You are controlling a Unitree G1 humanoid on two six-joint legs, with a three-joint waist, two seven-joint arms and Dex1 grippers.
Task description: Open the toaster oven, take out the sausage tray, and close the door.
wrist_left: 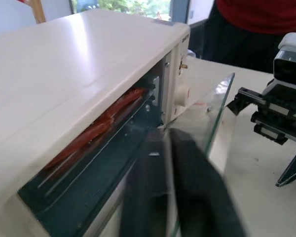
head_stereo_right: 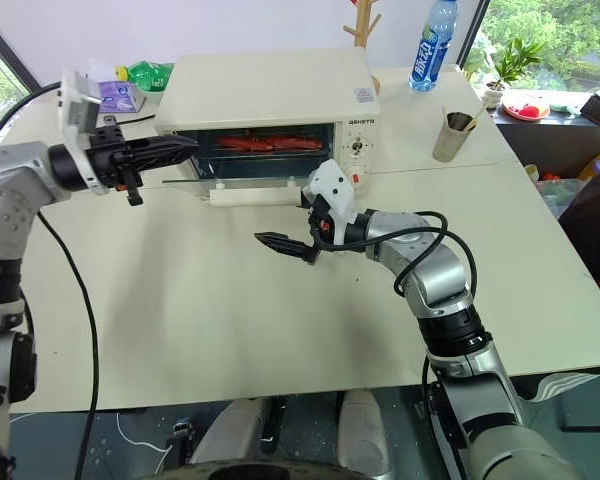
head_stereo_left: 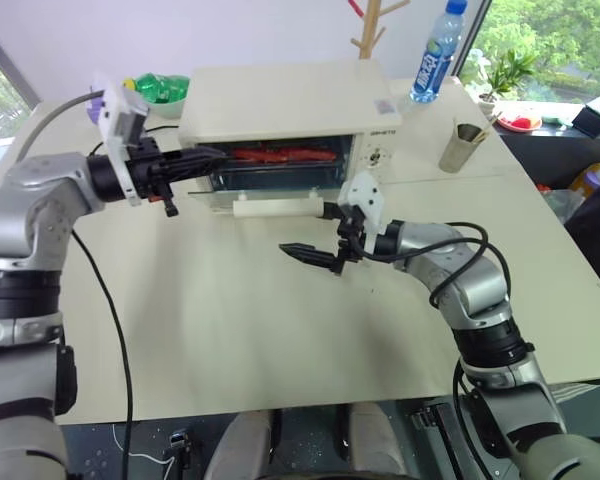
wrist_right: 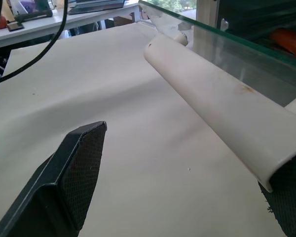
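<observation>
Table (head_stereo_left: 280,340) stretches pale and bare nearest us, and low over it hangs the right gripper (head_stereo_left: 315,257), its two black fingers spread wide with nothing gripped between them, tips pointing toward the robot's left. Just beyond those fingertips, the door (head_stereo_left: 270,200) of the toaster oven (head_stereo_left: 280,105) is only partly open, glass panel tilted upward with its long cream bar handle (wrist_right: 222,116) at the near edge; in the right wrist view that handle has one finger hooked in behind its end, against it, not gripped. Up on the other side, the left gripper (head_stereo_left: 212,157) is at the open mouth of the oven, fingers pressed together, tips reaching in over the hinge end of the door at the cavity's left corner; what they pinch, if anything, can't be made out from here. Past those closed fingers, inside the dark cavity, the sausage tray (head_stereo_left: 280,157) sits on its rack with red sausages (head_stereo_right: 270,143) lying across it. To the right of the opening is the control panel with knobs. Farther back on the table stand a blue-labelled water bottle (head_stereo_left: 438,55) and a cup (head_stereo_left: 464,146), well away from both grippers.
</observation>
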